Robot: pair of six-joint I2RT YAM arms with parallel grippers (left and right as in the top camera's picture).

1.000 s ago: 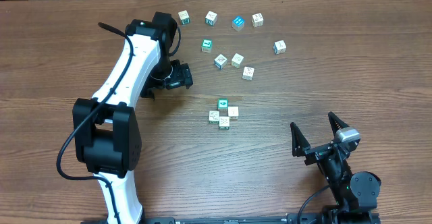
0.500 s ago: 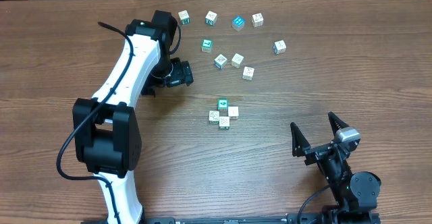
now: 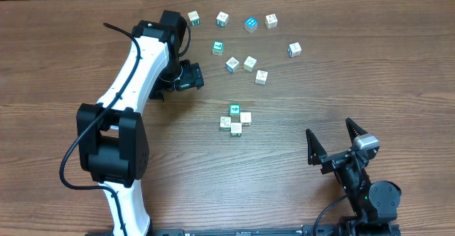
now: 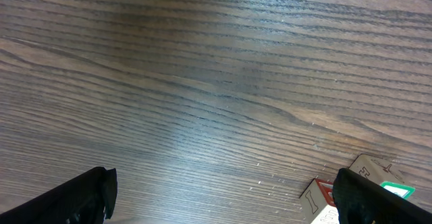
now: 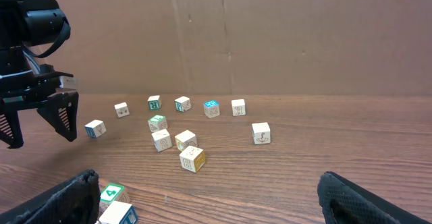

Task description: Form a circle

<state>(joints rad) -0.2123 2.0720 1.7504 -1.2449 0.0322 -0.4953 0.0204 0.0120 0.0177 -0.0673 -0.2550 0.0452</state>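
Reaching over the far left part of the bench (image 3: 64, 65), the left arm (image 3: 142, 58) is holding its jaws spread wide, with nothing between them. The cluster of four cubes (image 3: 235, 119) is sitting at mid-bench, packed close together, lying to the right of those jaws and on their near side, apart from them. Eleven loose cubes (image 3: 249, 63) are lying scattered across the far side; the closest, a teal-marked cube (image 3: 218, 47), is sitting near the jaws, to their right and slightly farther. The right arm (image 3: 355, 172) is resting at the near right, its jaws likewise spread and empty, well apart from every cube. The left arm is standing nearer to the cluster and most loose cubes, so the coming pick is probably falling to it. Each cube being square, no long axis is governing the approach; only the rightward bearing is mattering.
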